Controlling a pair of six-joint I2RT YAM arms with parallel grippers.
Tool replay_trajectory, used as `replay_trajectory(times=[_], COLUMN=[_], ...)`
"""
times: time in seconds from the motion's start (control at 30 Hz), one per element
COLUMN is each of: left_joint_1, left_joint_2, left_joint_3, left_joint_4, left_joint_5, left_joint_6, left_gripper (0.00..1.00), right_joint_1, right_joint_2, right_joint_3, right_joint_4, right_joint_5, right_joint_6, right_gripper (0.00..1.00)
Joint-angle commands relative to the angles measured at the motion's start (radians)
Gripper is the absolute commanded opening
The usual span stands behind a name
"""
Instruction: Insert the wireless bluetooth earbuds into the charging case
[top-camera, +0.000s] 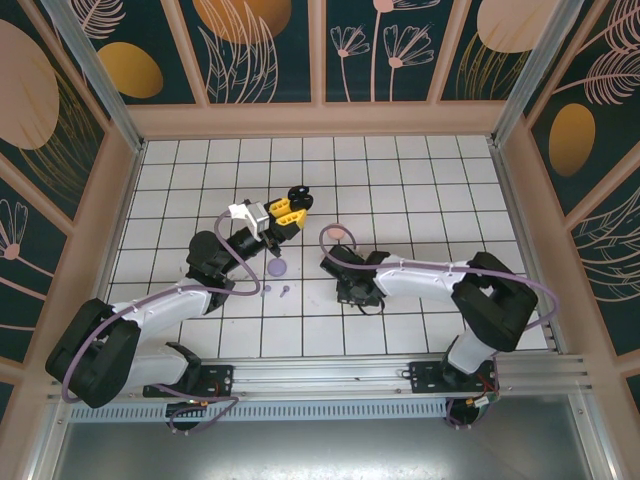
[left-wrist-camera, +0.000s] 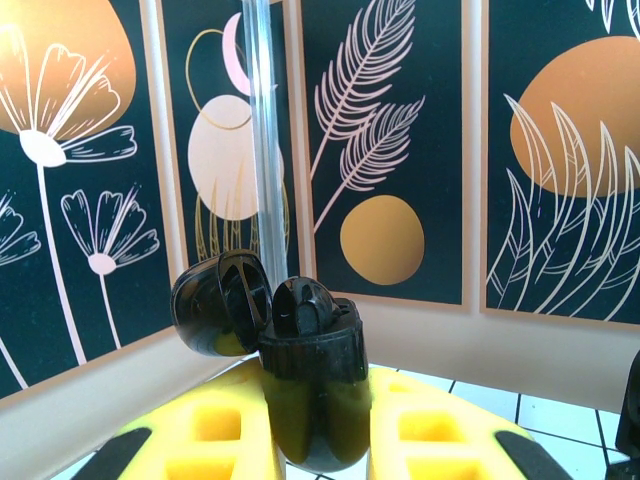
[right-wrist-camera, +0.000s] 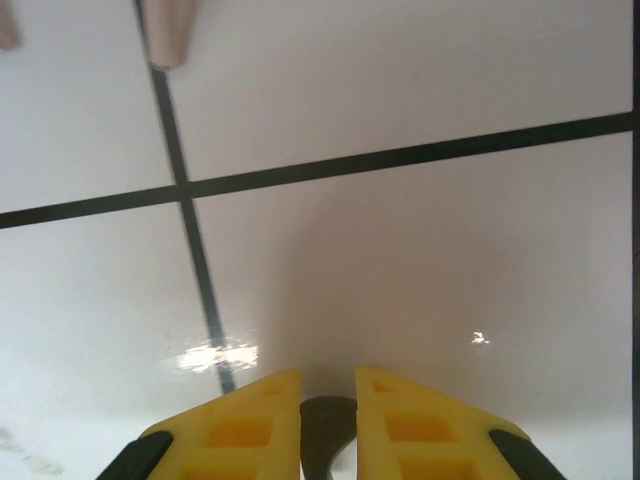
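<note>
My left gripper (left-wrist-camera: 318, 385) is shut on the black charging case (left-wrist-camera: 312, 375), held upright above the floor with its lid (left-wrist-camera: 215, 303) hinged open to the left. One black earbud (left-wrist-camera: 298, 305) sits in the case. From above, the case (top-camera: 297, 196) is at the tips of the yellow fingers (top-camera: 281, 213). My right gripper (right-wrist-camera: 328, 388) points down at the tiled floor with its jaws nearly together on a small dark piece (right-wrist-camera: 328, 425), apparently a black earbud. A lilac earbud (top-camera: 286, 291) lies on the floor between the arms.
A lilac round piece (top-camera: 277, 267) lies on the tiles near the left arm, and a pale pink round thing (top-camera: 339, 233) lies behind the right wrist. A blurred pale pink piece (right-wrist-camera: 168, 35) lies ahead of the right fingers. Patterned walls enclose the floor.
</note>
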Motion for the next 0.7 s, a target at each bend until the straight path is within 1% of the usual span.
replay_trajectory(times=[0.0,0.17,0.37,0.53,0.67], left_joint_1=[-0.006,-0.005,-0.005,-0.006,-0.005], left_joint_2=[-0.019,-0.030,-0.039,-0.040,-0.031], left_joint_3=[0.008,0.026,0.049,0.066,0.084], left_joint_4=[0.043,0.016,-0.019,-0.044,-0.055], left_joint_5=[-0.002,0.012,0.037,0.054,0.077], left_joint_6=[-0.014,-0.002,0.025,0.041,0.043], left_gripper=[0.00,0.00,0.00,0.00,0.00], right_joint_1=[0.003,-0.025,-0.087,-0.103,-0.102], right_joint_2=[-0.100,-0.222,-0.330,-0.353,-0.358], right_joint_3=[0.065,0.152,0.323,0.486,0.564], right_joint_4=[-0.032,-0.043,-0.008,0.028,0.102], right_joint_5=[0.058,0.122,0.167,0.190,0.164], right_joint_6=[-0.009,-0.076,-0.229,-0.360,-0.445], right_gripper=[0.16,0.17,0.17,0.17,0.18])
